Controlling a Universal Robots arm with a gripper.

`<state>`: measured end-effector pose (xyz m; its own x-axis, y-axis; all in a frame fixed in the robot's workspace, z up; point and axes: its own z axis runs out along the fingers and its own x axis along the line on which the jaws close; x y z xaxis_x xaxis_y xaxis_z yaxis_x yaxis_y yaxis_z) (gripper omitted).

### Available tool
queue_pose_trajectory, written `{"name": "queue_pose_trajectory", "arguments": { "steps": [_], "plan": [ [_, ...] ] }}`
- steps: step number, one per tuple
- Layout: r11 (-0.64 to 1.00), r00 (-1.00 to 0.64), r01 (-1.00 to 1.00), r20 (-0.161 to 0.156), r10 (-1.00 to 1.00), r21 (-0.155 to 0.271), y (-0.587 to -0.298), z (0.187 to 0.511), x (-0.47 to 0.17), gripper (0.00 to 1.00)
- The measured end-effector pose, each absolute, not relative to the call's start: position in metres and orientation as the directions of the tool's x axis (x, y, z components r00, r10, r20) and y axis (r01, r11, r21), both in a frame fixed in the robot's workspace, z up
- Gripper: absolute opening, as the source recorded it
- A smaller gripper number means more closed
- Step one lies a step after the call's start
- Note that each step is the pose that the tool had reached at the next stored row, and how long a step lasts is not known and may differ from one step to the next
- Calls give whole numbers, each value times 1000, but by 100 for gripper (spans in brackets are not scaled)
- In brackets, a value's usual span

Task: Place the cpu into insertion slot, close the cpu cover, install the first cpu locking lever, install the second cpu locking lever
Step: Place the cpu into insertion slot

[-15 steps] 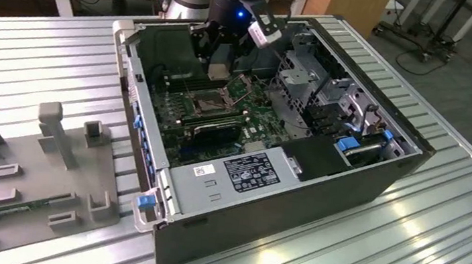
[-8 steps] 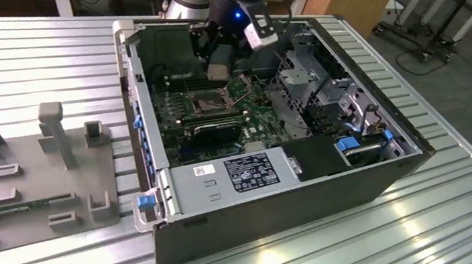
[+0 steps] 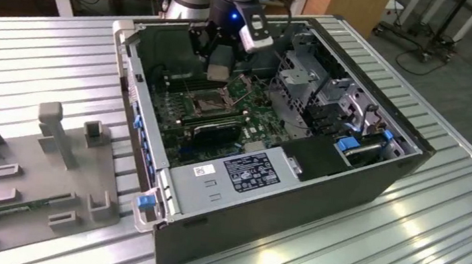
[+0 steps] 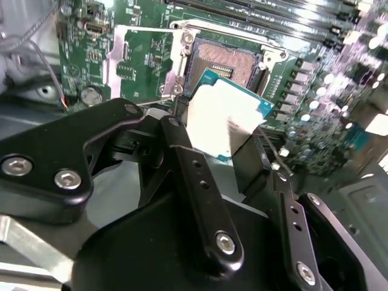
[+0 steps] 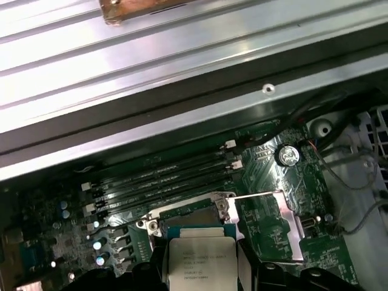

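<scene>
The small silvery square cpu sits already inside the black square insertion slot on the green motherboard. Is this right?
No. The end effector holds the silvery square cpu clear of the black insertion slot on the green motherboard; the second wrist view shows it.

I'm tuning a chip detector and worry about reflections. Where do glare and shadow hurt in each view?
Second wrist view: the cpu top is washed near white by glare, and bright spots speckle the motherboard. First wrist view: the cpu is evenly lit, but the ribbed table glares. Exterior view: the table shines in streaks, while the computer case interior sits in shade.
</scene>
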<state>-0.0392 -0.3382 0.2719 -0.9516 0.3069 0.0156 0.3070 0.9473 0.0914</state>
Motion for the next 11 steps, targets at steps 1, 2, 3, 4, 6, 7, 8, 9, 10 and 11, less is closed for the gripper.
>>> {"name": "queue_pose_trajectory", "arguments": {
  "steps": [1,2,3,4,6,7,8,9,10,11],
  "plan": [
    [941,-945,326,16,326,91,-338,272,-39,54],
    [935,-939,342,16,342,91,-338,271,-39,54],
    [929,-933,359,16,359,91,-338,271,-39,54],
    [922,-926,376,16,376,91,-338,271,-39,54],
    [908,-912,409,16,409,91,-338,270,-39,54],
    [900,-904,426,16,426,91,-338,270,-39,54],
    [892,-896,442,16,443,91,-338,270,-39,54],
    [884,-888,458,16,459,91,-338,270,-39,54],
    [876,-880,474,16,475,91,-338,269,-39,54],
    [867,-871,490,16,491,91,-338,269,-39,54]
  ]
}}
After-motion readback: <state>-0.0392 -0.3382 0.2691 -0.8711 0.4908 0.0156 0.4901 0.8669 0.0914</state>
